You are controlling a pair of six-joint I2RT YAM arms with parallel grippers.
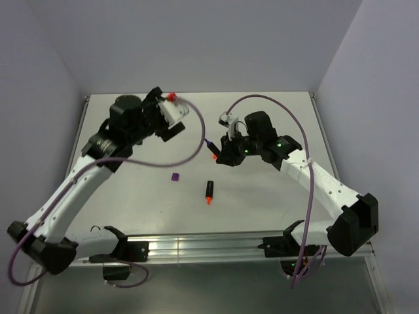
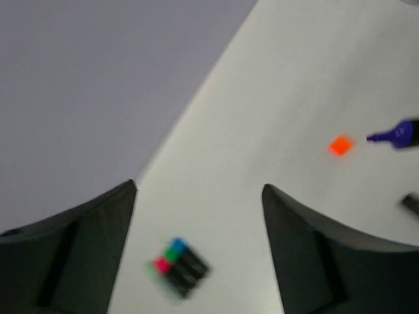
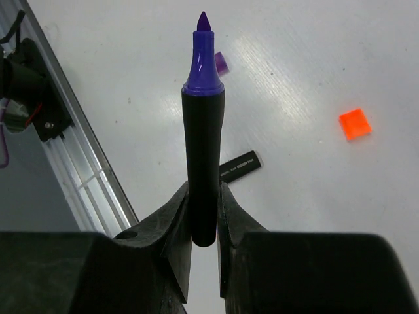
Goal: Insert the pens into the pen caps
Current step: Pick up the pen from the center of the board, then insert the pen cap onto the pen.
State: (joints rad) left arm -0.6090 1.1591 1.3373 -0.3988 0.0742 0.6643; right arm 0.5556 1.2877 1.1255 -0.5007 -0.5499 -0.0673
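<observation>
Pen (image 3: 203, 137), purple-tipped, sits clamped in the right gripper (image 3: 204, 199), purple cap (image 3: 222, 63) on the table beyond; left gripper (image 2: 200, 193) gapes wide, holding nothing.

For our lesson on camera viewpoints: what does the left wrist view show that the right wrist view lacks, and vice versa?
Left wrist only: a blurred cluster of pens with pink, green and blue tips. Right wrist only: the purple cap, and the right gripper clamped on the purple pen. Both: the orange cap and the purple pen's tip.
</observation>
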